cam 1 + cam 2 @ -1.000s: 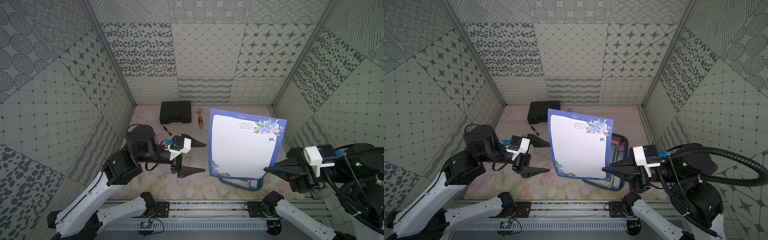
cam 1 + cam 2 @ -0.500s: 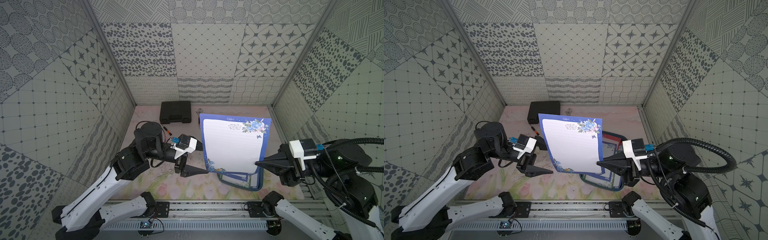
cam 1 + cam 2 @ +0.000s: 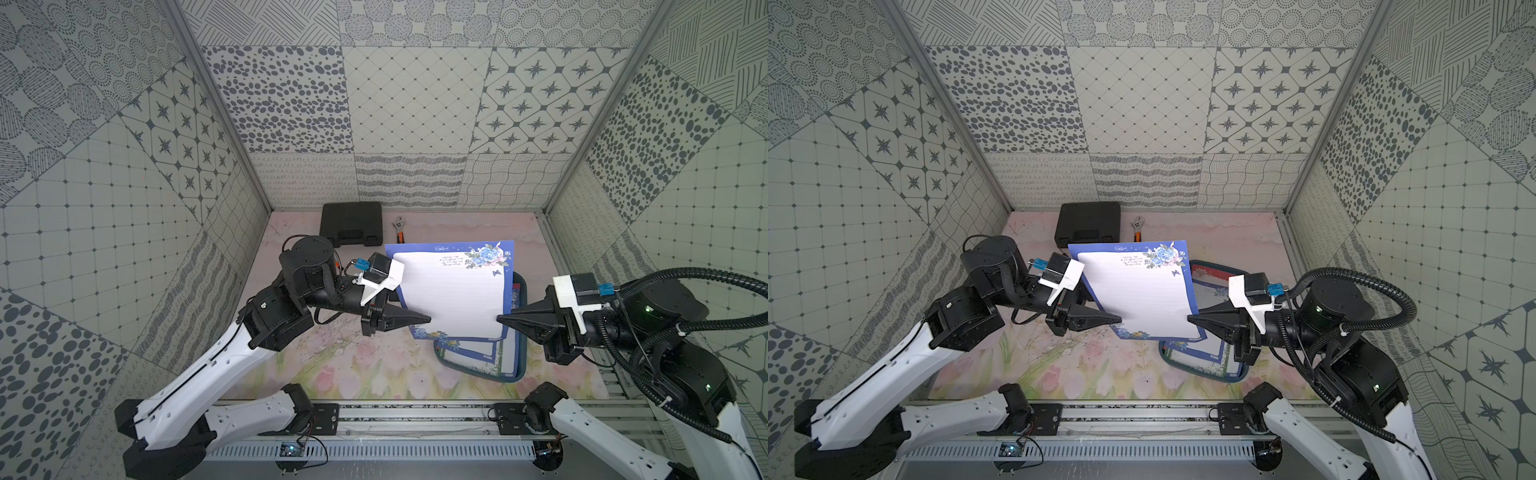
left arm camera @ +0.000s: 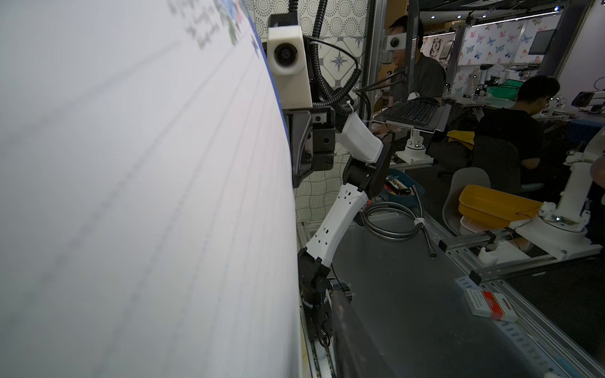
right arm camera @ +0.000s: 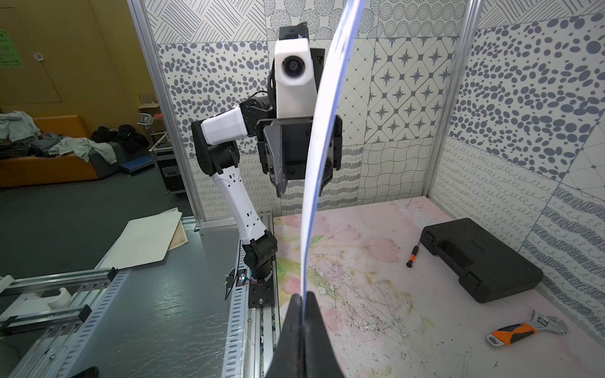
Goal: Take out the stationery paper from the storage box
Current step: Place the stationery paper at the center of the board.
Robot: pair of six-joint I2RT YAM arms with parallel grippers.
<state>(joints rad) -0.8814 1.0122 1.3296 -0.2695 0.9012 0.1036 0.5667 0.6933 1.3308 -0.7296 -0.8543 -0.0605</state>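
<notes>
Several thin rectangular letter sheets of stationery paper (image 3: 469, 348) are seen lying in the shallow dark blue-teal plastic storage box (image 3: 1204, 372). The box is set nearest the front rail on the floral pink table mat (image 3: 353, 365), on the right arm's side. Blue borders are shown at its near end and a red-bordered sheet (image 3: 1208, 274) at its far end. At least two sheets can be counted, but the exact number cannot be told, since the stack is partly covered. Just above the box, one white lined sheet (image 3: 453, 295) with a blue floral border is held in the air, upright and slightly bowed, clear of the box. One edge is pinched by the black right gripper (image 5: 302, 296), whose jaws are clamped on it. The opposite edge is straddled by the black left gripper (image 5: 300, 188), whose jaws are seen apart on either side of the paper, not closed on it. A handover is judged to be in hand, so the task is only partly done: one sheet is lifted out but not laid down, and the rest are yet to be removed. Farther back, one small screwdriver (image 5: 412, 257) and one orange-handled adjustable wrench (image 3: 399, 230) are counted. Against the back wall, one black hard plastic case (image 3: 351, 224) is seen, untouched.
</notes>
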